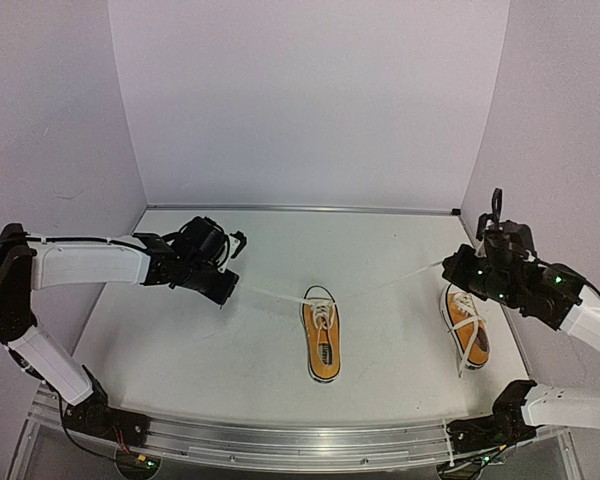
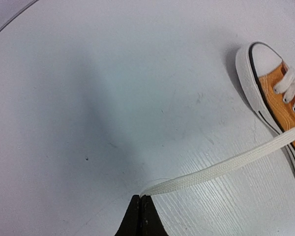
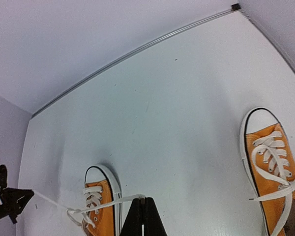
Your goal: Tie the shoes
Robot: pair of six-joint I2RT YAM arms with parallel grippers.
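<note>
The left hand (image 1: 230,289) (image 2: 140,198) hovers low over the white surface (image 1: 210,350), its two fingers clenched. Between the fingertips it grasps the left lace end (image 1: 270,293) (image 2: 221,169), a flat white strand. In the left wrist view, this strand leaves the fingertips and rises to the right toward the shoe. In the right wrist view, the left hand (image 3: 10,204) appears at the far left edge with the strand stretched out from it.

The center shoe (image 1: 322,345) (image 2: 280,98) (image 3: 99,201) lies to the right of the left hand and to the left of the right hand, roughly between the two. It rests flat on its sole with the white toe cap pointing away from the arm bases. Both of its lace ends run outward from the upper eyelets, one to each hand, clear of the surface.

The right lace end (image 1: 390,283) (image 3: 110,202) runs from the center shoe to the right hand (image 1: 450,268) (image 3: 142,199). The fingers of this hand are clenched, and the strand meets their tips.

The right shoe (image 1: 465,330) (image 3: 275,172) lies just beside the right hand, on its near side in the top view. It rests flat on its sole, toe cap pointing away from the bases. Its laces lie slack across the tongue and over one side, touched by neither hand.
</note>
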